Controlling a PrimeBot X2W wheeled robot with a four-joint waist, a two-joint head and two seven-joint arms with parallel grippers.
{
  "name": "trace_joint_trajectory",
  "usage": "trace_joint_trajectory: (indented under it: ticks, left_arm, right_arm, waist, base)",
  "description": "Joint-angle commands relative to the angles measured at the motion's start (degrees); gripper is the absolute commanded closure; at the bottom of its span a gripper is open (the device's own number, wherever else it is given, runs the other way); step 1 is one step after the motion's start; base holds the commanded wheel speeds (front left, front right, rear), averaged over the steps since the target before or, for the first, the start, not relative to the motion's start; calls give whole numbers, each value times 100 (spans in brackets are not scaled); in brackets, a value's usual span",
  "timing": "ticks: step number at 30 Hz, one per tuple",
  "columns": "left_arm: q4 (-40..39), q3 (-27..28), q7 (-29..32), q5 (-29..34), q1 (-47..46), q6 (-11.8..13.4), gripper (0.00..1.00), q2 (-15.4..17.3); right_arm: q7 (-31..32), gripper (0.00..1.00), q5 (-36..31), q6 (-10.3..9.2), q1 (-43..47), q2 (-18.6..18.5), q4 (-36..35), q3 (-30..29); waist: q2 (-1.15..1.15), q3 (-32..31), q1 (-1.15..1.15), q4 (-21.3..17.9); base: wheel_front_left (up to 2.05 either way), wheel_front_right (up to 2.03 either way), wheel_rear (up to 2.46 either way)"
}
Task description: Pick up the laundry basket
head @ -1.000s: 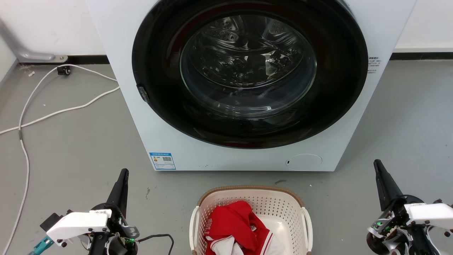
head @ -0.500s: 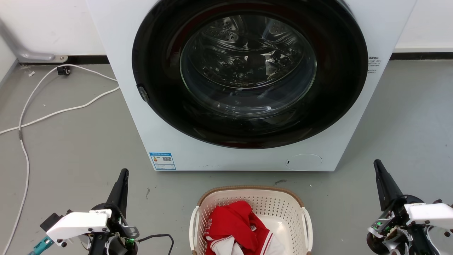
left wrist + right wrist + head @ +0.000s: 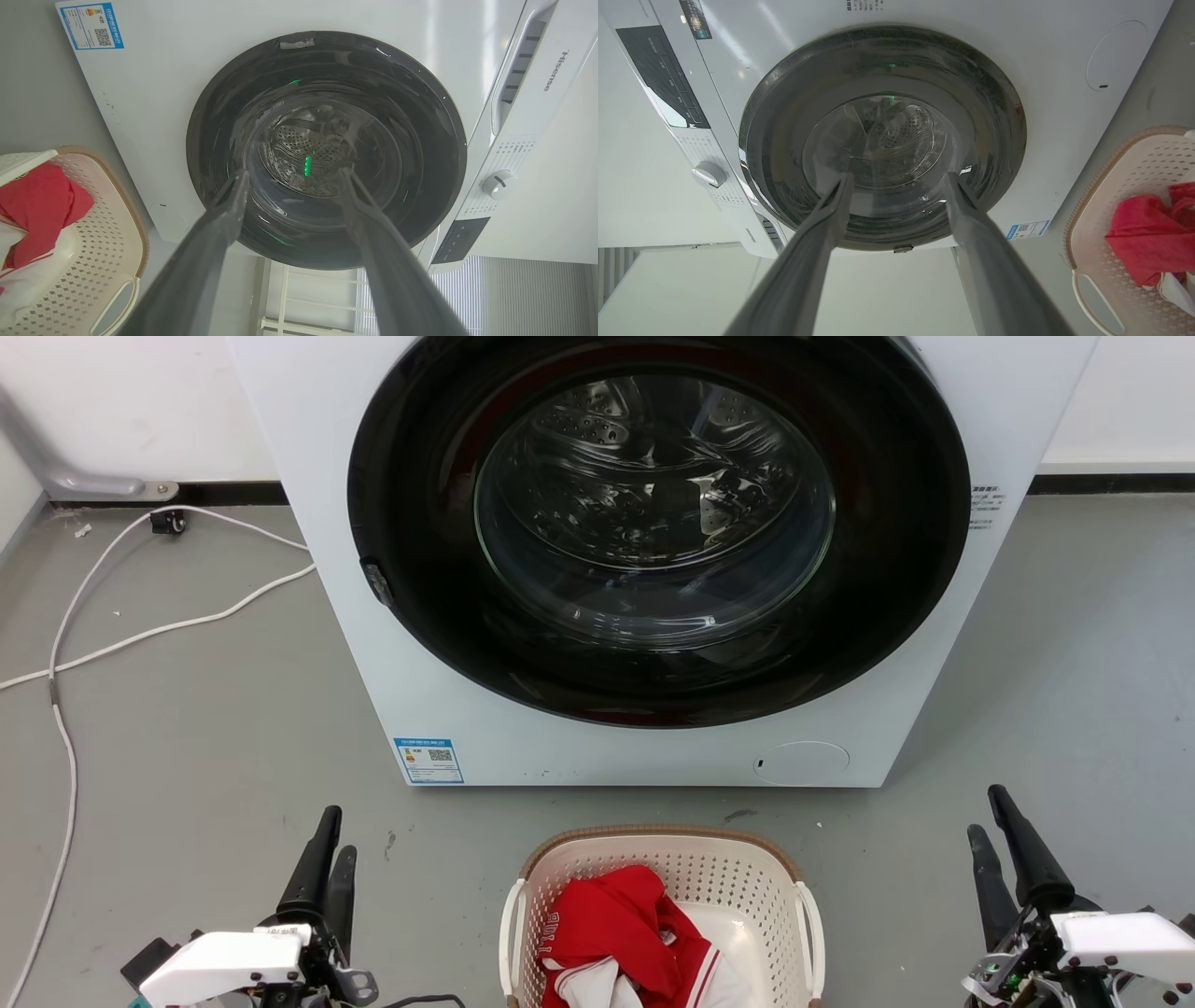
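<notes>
**Left gripper (image 3: 337,831) and right gripper (image 3: 986,812) stand parted and empty either side of the laundry basket (image 3: 747,873)**

The left gripper's two long dark fingers are spread. Its wrist view shows a plain gap between the tips, and nothing lies in it. The gripper sits to the left of the basket, well apart from it, with its fingers pointing past the basket's far end. The right gripper is spread in the same way and holds nothing. It sits to the right of the basket, farther off than the left one, and points the same way. Neither gripper touches the basket.

The basket stands on the grey floor (image 3: 187,756) between the two grippers. It has cream perforated walls, a brown woven-look rim and a white handle on each side. Inside it a red garment (image 3: 616,924) is heaped toward the left wall, over some white cloth (image 3: 588,985).

The washing machine (image 3: 327,569) stands beyond the basket's far rim, near it but not touching. Its drum shows through the round, dark-framed glass door (image 3: 653,504). A blue label (image 3: 428,761) sits low on its front, beyond the basket's left corner. A white cable (image 3: 140,635) trails over the floor, far to the basket's left
</notes>
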Motion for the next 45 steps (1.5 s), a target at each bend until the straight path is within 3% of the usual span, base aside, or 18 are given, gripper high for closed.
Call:
trace_joint_trajectory:
  ticks: [1,13,19,26,35,45]
  left_arm:
    - [-163,-40,-79,77,-54,-3,0,16]
    - [-421,28,-448,693,66,-6,0,20]
    - [-554,148,-589,1213,92,20,0,22]
    - [-848,151,-743,1802,129,248,0,24]
    - [-1416,-11,-922,2957,190,484,0,26]
    - [-1844,-439,-1110,4343,318,458,0,29]
  right_arm:
    - [-76,0,-73,0,-52,-14,-187,40]
    - [-448,0,-870,0,100,-16,-442,-81]
    - [-590,0,-1599,0,86,-17,-644,-230]
    - [-745,0,-2723,1,86,-18,-1030,-297]
    - [-927,0,-4118,1,164,-19,-1501,-180]
    - [-1112,0,-5340,1,283,-20,-1812,-12]
  waist:
    - [0,2,0,0]
    - [0,7,0,4]
    - [0,10,0,8]
    - [0,16,0,12]
    - [0,21,0,9]
    - [0,26,0,0]
  base:
    - [0,0,0]
    - [0,0,0]
    - [0,0,0]
    - [0,0,0]
    - [0,0,0]
    - [0,0,0]
